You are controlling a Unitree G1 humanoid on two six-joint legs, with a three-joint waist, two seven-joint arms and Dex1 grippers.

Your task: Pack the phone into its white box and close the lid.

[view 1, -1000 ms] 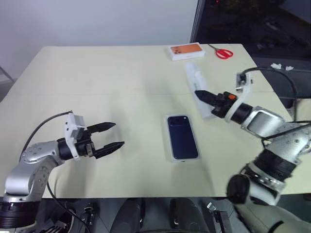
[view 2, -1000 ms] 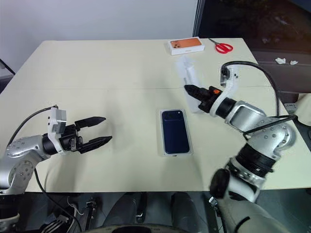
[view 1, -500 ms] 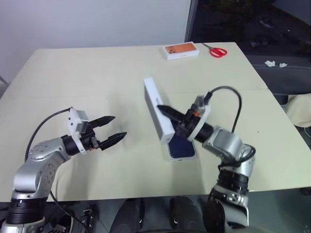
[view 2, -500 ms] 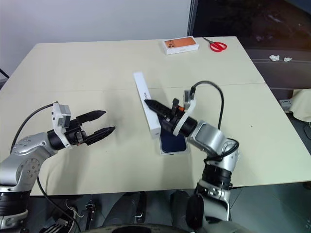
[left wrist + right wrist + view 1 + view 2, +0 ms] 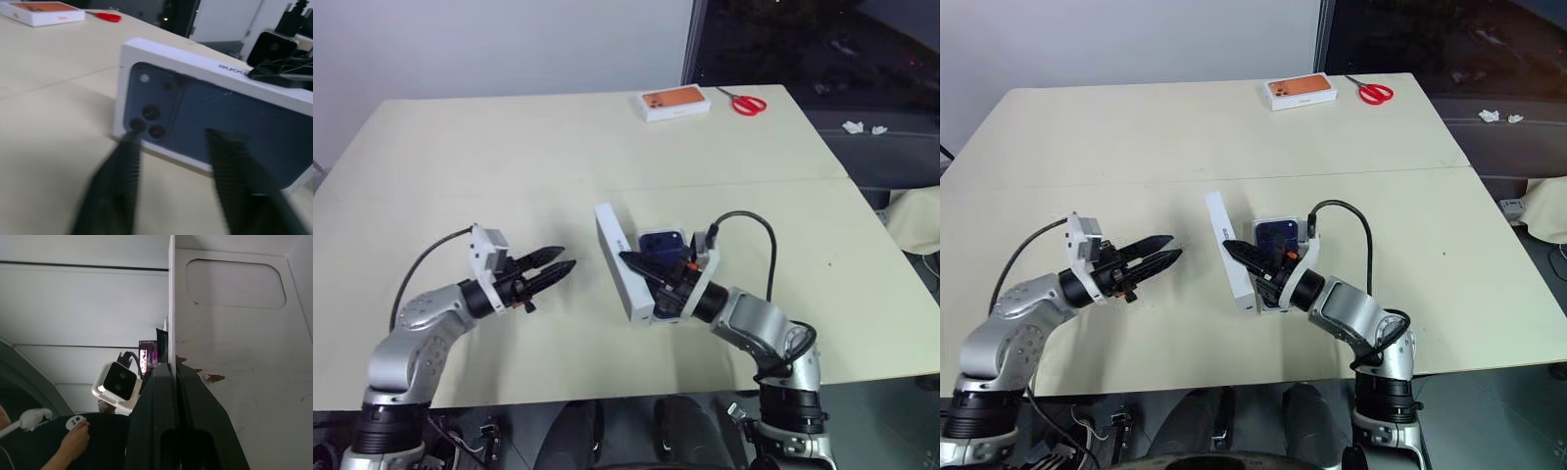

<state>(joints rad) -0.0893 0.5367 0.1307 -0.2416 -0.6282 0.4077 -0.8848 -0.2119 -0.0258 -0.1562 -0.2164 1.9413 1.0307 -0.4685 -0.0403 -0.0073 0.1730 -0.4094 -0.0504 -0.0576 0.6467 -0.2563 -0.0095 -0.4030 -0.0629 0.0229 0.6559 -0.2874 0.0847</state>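
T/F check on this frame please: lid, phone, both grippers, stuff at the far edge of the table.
1. The right gripper is shut on a wall of the lid. True.
2. The lid lies flat and closed over its white box. False: it stands on edge beside the box, tilted, not yet seated.
3. The phone lies in the box. True.
4. The left gripper grips the lid. False: it is beside the lid, holding nothing, fingers slightly apart.
5. The red scissors lie beside the orange-topped white box. True.
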